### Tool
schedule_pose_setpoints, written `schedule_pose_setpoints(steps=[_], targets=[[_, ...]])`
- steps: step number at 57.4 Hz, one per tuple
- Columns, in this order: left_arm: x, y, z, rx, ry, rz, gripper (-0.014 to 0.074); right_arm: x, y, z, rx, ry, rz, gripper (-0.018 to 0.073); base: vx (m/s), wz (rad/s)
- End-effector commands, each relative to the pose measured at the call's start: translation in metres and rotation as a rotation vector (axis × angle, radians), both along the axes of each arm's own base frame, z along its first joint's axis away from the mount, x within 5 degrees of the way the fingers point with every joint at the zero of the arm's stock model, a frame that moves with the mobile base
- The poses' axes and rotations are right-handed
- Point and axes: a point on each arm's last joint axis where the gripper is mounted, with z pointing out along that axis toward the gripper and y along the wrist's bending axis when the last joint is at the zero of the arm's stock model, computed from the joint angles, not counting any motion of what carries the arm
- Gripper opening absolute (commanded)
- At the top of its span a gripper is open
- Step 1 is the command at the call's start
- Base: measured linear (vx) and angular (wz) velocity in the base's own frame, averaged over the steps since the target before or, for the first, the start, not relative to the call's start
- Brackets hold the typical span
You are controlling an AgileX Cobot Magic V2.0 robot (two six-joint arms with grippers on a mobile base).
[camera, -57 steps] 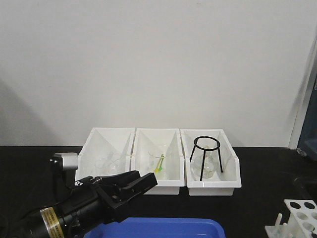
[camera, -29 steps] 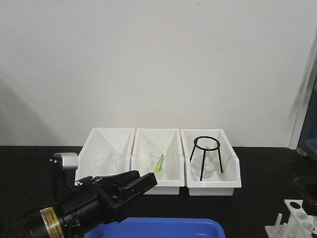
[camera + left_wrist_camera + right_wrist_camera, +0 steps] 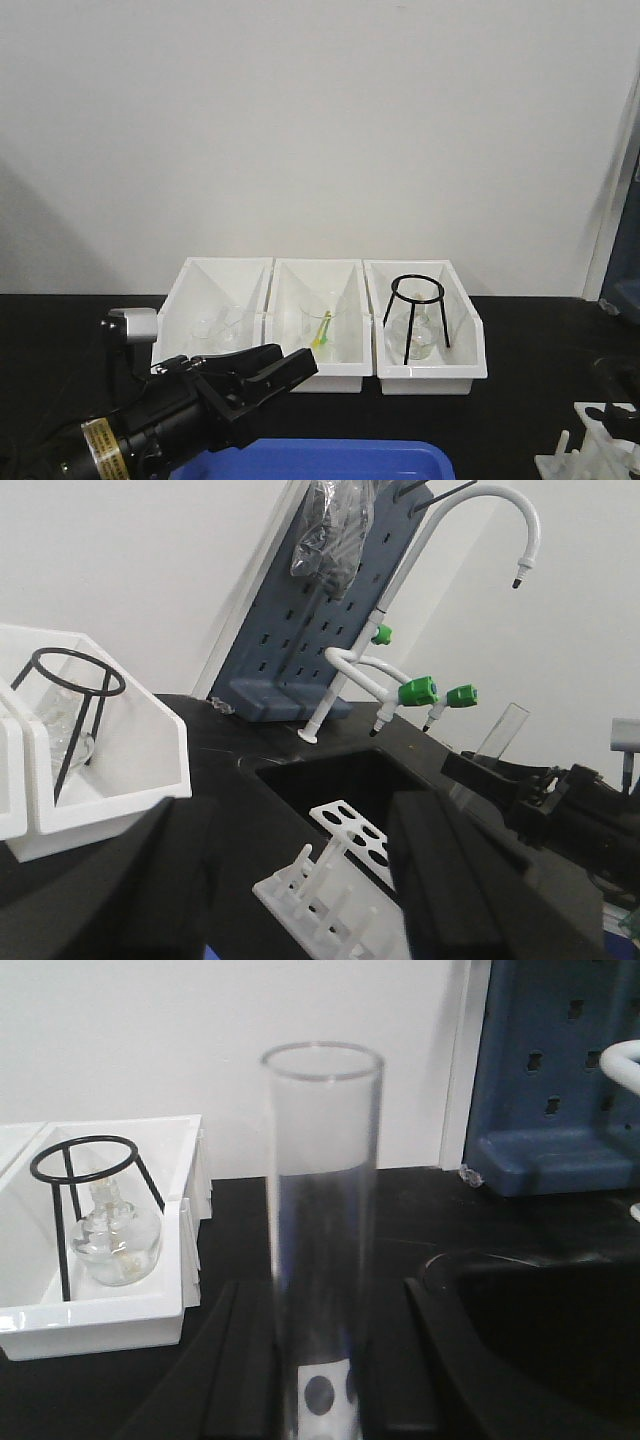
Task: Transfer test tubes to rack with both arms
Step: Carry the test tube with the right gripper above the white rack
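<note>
- Front view: the left arm (image 3: 150,425) reaches in from 8 o'clock. Its left gripper (image 3: 290,362) is parted and empty, held in front of three white bins (image 3: 225,275) lined along the back of the black desk (image 3: 530,330). A black tripod ring (image 3: 415,290) stands over a glass flask (image 3: 420,342) in the 3 o'clock bin. A blue tray (image 3: 330,460) fills the 6 o'clock edge. The rack (image 3: 568,462) shows only as a white corner at 5 o'clock, and the right gripper cannot be made out here.
- Left wrist view: between the spread black fingers (image 3: 440,880), far more of the rack (image 3: 345,875) comes into sight. Its pegs face the camera with the holes behind, and it sits on the desk just beside a sunken black sink (image 3: 330,780). At 3 o'clock the right gripper (image 3: 495,775) is clamped on a clear test tube (image 3: 503,738), which leans out above it, apart from the rack. A white faucet (image 3: 430,688) with green knobs and a blue pegboard (image 3: 300,630) rise at 12 o'clock.
- Right wrist view: the test tube (image 3: 322,1190) stands upright at dead centre, pinched low between two dark fingers (image 3: 235,1360). At 6 o'clock, the rack's white top (image 3: 337,1405) and round holes show at the tube's foot. Whether the tube touches it cannot be told.
</note>
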Motion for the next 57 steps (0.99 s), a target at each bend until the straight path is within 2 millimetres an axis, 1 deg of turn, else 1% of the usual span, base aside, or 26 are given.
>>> schedule_pose_setpoints(steps=[1,28,39,57], targets=[[-0.004,-0.001,0.027,-0.108,-0.090,-0.016,0.0477,0.003,-0.002,0.017,-0.023,-0.108,-0.011,-0.0006,0.00,0.00],[-0.003,-0.001,0.027,-0.108,-0.089,-0.016,0.0477,0.014,-0.004,-0.001,-0.019,-0.057,-0.012,-0.0006,0.00,0.00],[-0.003,-0.001,0.027,-0.107,-0.088,-0.015,0.0477,0.018,-0.004,-0.007,0.019,-0.049,-0.015,-0.0006,0.00,0.00],[-0.003,-0.001,0.026,-0.100,-0.082,-0.011,0.0477,0.023,-0.003,-0.019,0.000,-0.001,0.009,-0.0006,0.00,0.00]])
